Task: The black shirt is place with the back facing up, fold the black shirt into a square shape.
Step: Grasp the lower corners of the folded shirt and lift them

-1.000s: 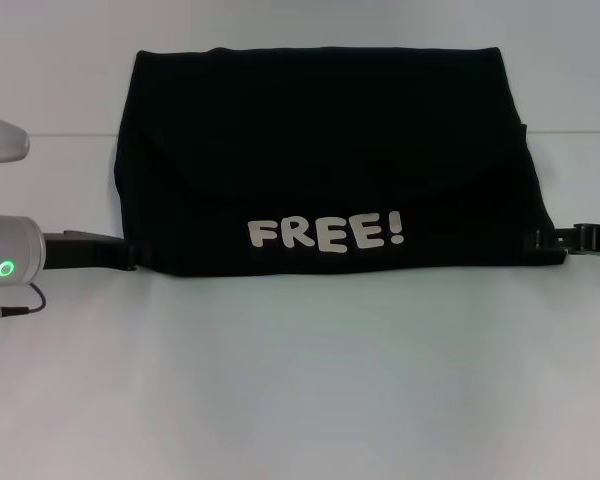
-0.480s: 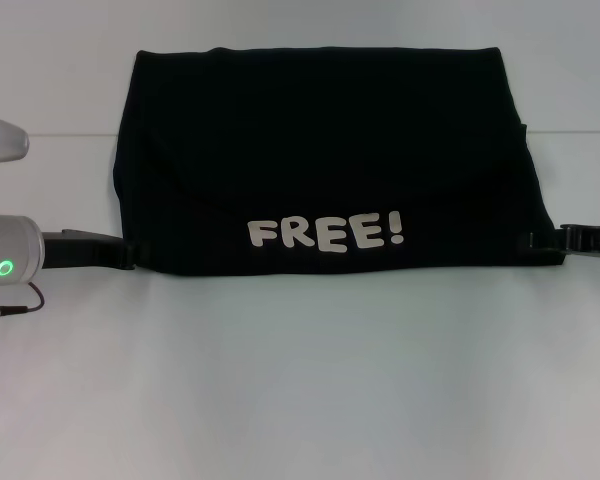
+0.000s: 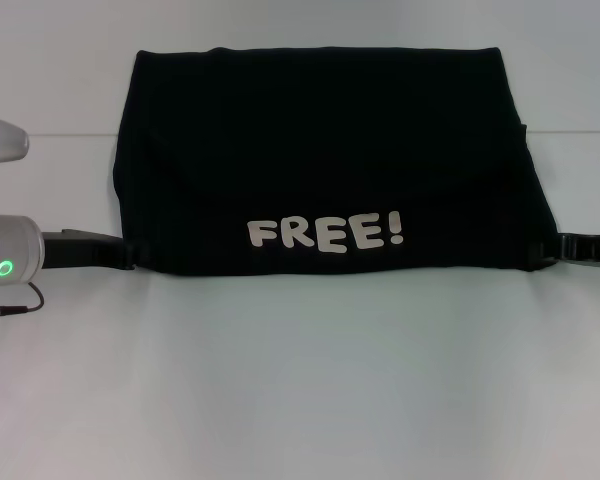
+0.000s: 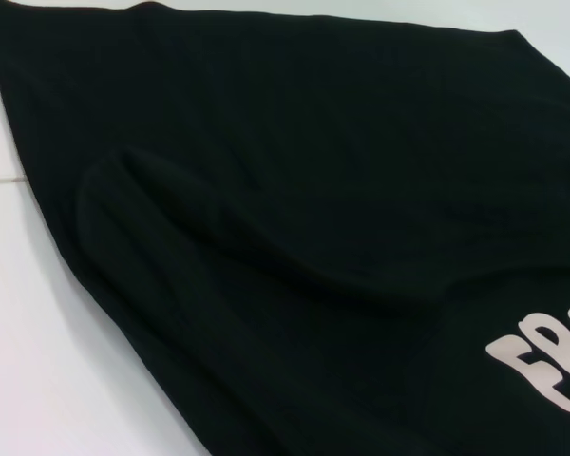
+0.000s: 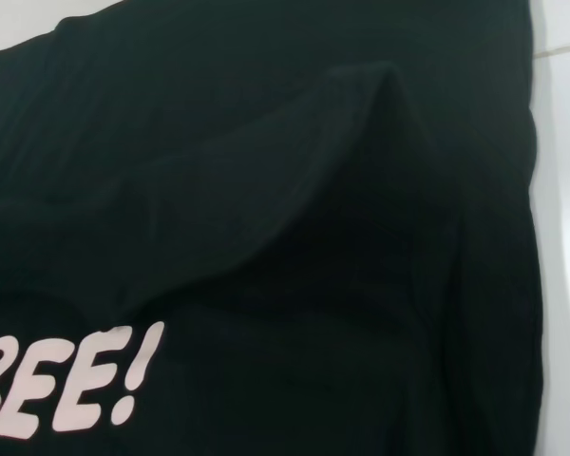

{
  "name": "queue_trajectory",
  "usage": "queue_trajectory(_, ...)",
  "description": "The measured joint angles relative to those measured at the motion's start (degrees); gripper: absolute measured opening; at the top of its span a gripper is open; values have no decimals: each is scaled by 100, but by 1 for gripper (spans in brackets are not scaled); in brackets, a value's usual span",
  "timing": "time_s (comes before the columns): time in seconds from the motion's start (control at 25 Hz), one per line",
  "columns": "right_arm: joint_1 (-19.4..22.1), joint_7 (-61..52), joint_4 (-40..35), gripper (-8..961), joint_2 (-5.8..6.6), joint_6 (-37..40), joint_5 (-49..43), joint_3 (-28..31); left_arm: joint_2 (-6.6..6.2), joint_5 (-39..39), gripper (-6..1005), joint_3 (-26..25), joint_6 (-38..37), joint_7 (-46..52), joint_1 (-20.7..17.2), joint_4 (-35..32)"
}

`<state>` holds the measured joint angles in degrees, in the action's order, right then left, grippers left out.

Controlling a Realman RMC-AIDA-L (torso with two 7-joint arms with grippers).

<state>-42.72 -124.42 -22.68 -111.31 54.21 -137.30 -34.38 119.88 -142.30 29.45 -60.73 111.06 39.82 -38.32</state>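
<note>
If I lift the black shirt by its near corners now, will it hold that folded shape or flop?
The black shirt will probably sag and unfold: its layers show soft, rounded folds rather than creases. It looks light, so likely easy to lift. Pushed, it would probably bunch instead of sliding whole. The left gripper and right gripper sit at its near corners.

You see one black shirt (image 3: 330, 160), folded, one white "FREE!" print (image 3: 326, 234) on it. Two claws in head view: left claw (image 3: 130, 252) at shirt's left edge, right claw (image 3: 555, 250) at right edge. One white surface (image 3: 300, 380). One green light (image 3: 5, 268) on left arm.
</note>
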Motion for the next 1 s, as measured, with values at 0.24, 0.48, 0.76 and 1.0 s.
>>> queue_trajectory(0.24,73,18,-13,150,-3,14,-8,1,0,0,0,-1,60,-5,0,0)
queue_trajectory(0.48,240,270,-73,30,-5,81,88,83,0,0,1,-1,86,-5,0,57)
queue_trajectory(0.76,627,633,-408,-1,-12,637,582,116,16,36,0,-172,-483,41,-135,-231)
queue_trajectory(1.0,1136,872,-821,-1,-62,1388,881,185,24,37,1,-409,-1241,44,-321,-508)
